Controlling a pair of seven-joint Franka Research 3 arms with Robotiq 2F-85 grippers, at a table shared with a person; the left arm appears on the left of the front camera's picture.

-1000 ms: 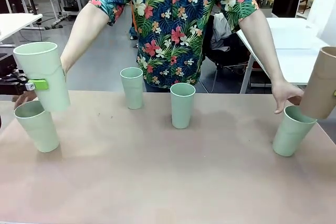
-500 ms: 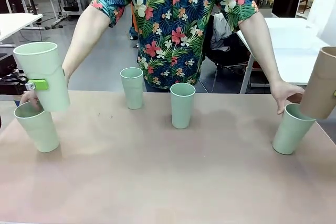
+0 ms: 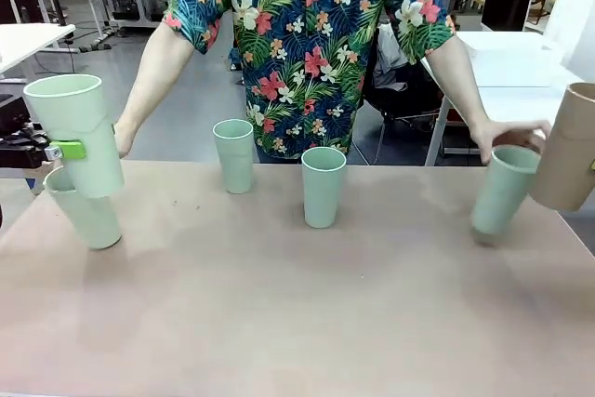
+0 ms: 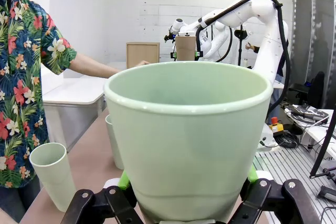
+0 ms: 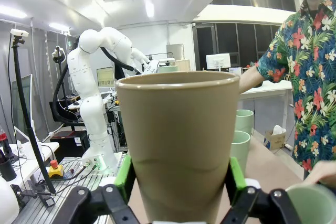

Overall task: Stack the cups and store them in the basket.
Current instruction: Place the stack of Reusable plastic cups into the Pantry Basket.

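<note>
Mint-green cups (image 3: pixel 233 155) look unstacked, so you've barely begun. Left of the centre cup (image 3: pixel 323 186), your left claw (image 3: pixel 74 150) is closed around a raised mint cup (image 3: pixel 72 118); right of it, your right claw (image 5: pixel 179 182) clamps the taupe cup (image 3: pixel 569 146). Stacking and the basket are left to do.

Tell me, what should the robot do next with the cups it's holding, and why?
Probably ease the left claw down, sliding the held mint cup into the standing mint cup that seems to sit just beneath it once the nearby hand is off that one. The right claw with the taupe cup should wait: the other hand rests on the tilted mint cup beside it.
</note>
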